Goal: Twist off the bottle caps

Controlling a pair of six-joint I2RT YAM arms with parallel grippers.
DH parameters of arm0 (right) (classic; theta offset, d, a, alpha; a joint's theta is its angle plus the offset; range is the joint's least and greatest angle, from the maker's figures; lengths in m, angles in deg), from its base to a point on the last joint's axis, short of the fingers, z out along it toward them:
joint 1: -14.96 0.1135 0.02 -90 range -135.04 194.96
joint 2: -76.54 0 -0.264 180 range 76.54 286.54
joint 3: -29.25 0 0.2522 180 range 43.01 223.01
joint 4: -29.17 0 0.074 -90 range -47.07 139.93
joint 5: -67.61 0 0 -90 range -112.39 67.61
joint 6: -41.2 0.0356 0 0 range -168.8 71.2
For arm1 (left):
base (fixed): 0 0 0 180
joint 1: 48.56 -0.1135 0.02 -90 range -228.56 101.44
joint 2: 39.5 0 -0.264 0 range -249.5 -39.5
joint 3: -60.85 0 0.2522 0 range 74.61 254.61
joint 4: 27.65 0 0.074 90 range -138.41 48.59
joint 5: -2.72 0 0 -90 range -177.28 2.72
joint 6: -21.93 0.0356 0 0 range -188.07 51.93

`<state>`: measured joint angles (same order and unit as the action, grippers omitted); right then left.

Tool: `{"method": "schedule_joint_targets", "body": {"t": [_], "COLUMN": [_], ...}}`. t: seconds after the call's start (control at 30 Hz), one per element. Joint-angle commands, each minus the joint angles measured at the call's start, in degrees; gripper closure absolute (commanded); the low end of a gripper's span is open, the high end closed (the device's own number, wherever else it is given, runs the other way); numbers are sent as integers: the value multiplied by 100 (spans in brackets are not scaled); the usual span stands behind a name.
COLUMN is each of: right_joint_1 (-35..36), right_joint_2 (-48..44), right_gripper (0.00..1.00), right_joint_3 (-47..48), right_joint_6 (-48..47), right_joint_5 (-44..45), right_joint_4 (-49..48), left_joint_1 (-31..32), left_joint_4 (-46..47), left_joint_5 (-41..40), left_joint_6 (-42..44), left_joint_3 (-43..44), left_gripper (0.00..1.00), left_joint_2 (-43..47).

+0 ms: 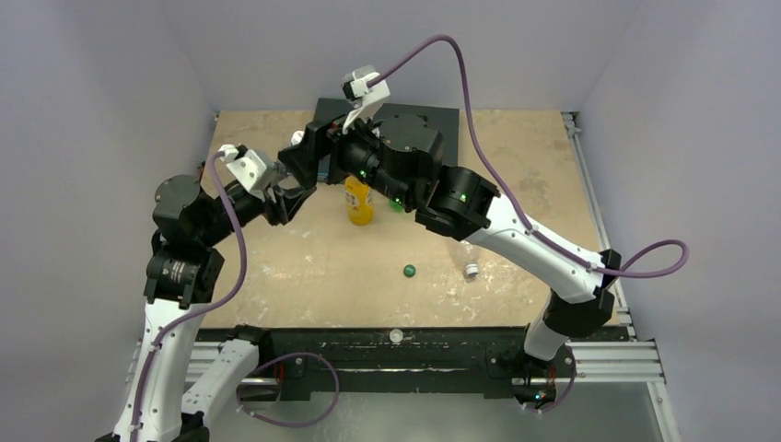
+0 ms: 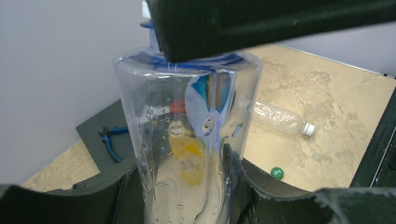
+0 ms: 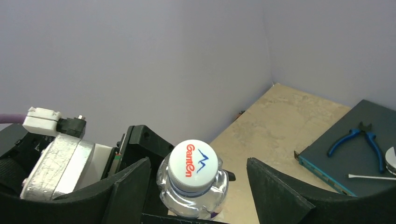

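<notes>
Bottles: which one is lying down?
The clear bottle lying alone on the table. The orange-yellow bottle stands upright, and the left gripper holds the blue-labelled bottle upright.

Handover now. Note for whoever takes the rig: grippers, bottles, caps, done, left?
Left gripper shut on the upright clear bottle.
Right gripper open, straddling its white cap, not touching.
Green cap lies loose on the table, so one is done.
Lying bottle is capped; orange bottle stands mid-table, cap unclear.
Left: close on the white cap and twist, then the rest.
</notes>
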<state>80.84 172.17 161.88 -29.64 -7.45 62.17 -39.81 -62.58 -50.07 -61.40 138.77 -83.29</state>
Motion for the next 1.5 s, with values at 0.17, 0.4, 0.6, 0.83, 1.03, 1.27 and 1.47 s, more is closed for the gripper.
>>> {"method": "schedule_joint_targets", "body": {"t": [0.17,0.4,0.6,0.83,1.03,1.27,1.47], "right_joint_1": [-6,-6,-6,-72,-725,-1077,-1088], "right_joint_2": [-113,-32,3,-2,-663,-1258,-1699], "right_gripper": [29,41,56,85,88,87,88], "right_joint_3": [-90,42,29,244,-484,-771,-1397], "right_joint_6": [523,536,558,309,198,-232,-607], "right_joint_5": [-515,-646,-653,-703,-2211,-2900,-3008], "right_joint_4": [-619,-662,-653,-502,-1257,-1510,-1552], "left_joint_1": [4,4,4,4,4,4,4], "left_joint_4": [350,336,324,209,-142,-462,-573], "left_joint_5": [-7,-6,44,341,1462,2220,2398], "left_joint_6": [-26,39,53,59,39,70,77], "left_joint_3": [-42,-87,-103,-78,71,187,223], "left_gripper": [96,96,96,97,97,98,98], "left_joint_2": [46,81,72,64,8,-176,-256]}}
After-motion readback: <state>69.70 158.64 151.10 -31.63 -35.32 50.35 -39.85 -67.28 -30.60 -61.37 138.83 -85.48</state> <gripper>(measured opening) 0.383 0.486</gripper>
